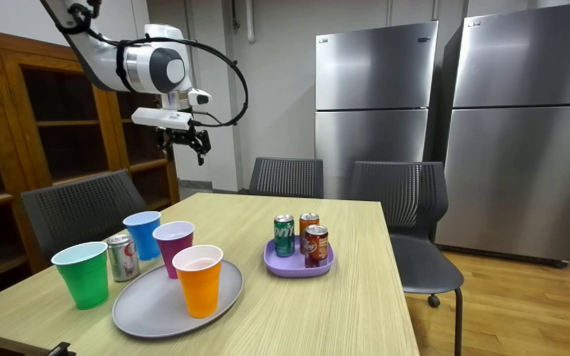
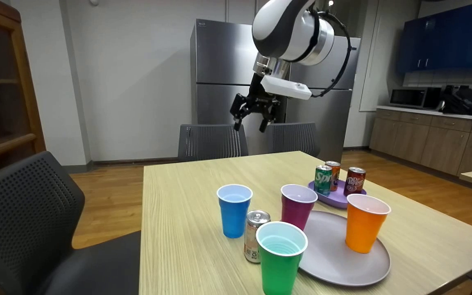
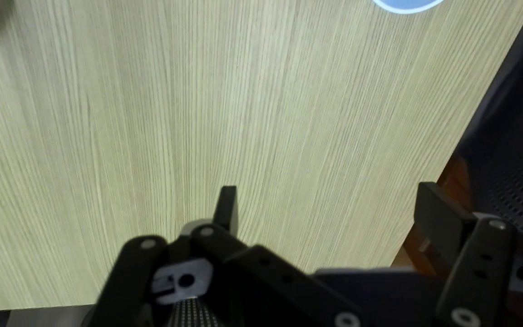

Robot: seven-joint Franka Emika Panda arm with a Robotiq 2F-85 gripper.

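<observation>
1. The tool (image 2: pixel 250 126) hangs in the air, well above the surface (image 1: pixel 364 296), at the end of a white arm (image 2: pixel 297 43). Its two fingers are spread wide, and in the wrist view the pale wood grain shows between them.
2. At the left in an exterior view stands a wooden cabinet (image 1: pixel 109 133) with glass doors. A dark chair (image 1: pixel 84 207) is in front of it, at the edge of the surface.
3. Next is a green cup (image 1: pixel 82 279), upright on the surface beside a round grey plate (image 1: pixel 146 309). A silver can (image 1: pixel 124 259) stands just beside the cup; I cannot tell whether they touch.
4. The blue cup (image 1: pixel 145 237) stands upright on the surface, just beyond the silver can. It is the thing closest to the tool in the wrist view, where part of its rim shows at the top edge.
5. A purple cup (image 1: pixel 175 252) and an orange cup (image 1: pixel 198 289) stand upright on the plate, both near its rim.
6. Farther right, a purple tray (image 1: pixel 291 268) holds a green can (image 1: pixel 284 237), an orange can (image 1: pixel 306 222) and a dark red can (image 1: pixel 316 249), all upright. The dark red can partly hides the orange can.
7. Beyond the surface are a second chair (image 1: pixel 287 175), a tall steel fridge (image 1: pixel 371 74), a third chair (image 1: pixel 396 190) and, farthest right, another fridge (image 1: pixel 517 173).
</observation>
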